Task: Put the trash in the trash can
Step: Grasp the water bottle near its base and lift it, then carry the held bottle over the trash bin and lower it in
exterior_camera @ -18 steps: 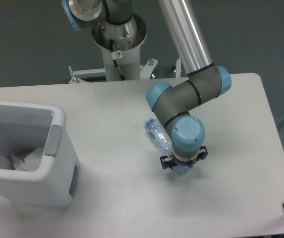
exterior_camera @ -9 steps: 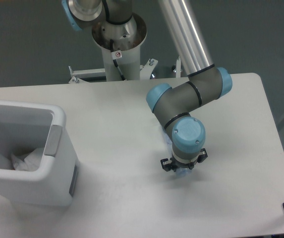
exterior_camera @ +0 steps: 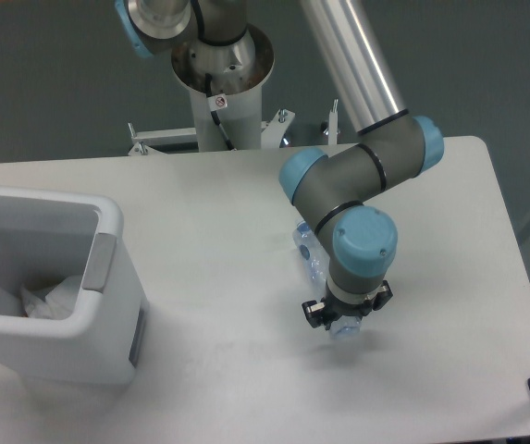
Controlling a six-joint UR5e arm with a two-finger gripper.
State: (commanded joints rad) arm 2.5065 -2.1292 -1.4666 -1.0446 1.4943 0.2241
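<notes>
Black two-finger pincer (exterior_camera: 346, 316) pointing down over the pale grey desk (exterior_camera: 246, 203), closed around a clear plastic water bottle (exterior_camera: 313, 257). Bottle tilted, mostly hidden behind the grey and blue arm (exterior_camera: 362, 199). Well apart on the left, big white plastic trash can (exterior_camera: 107, 277) with crumpled see-through wrapper (exterior_camera: 47, 298) inside.

The arm's wrist is hiding most of the bottle (exterior_camera: 309, 252) above the pincer (exterior_camera: 346, 321); pincer jaw state is staying indiscernible.
</notes>
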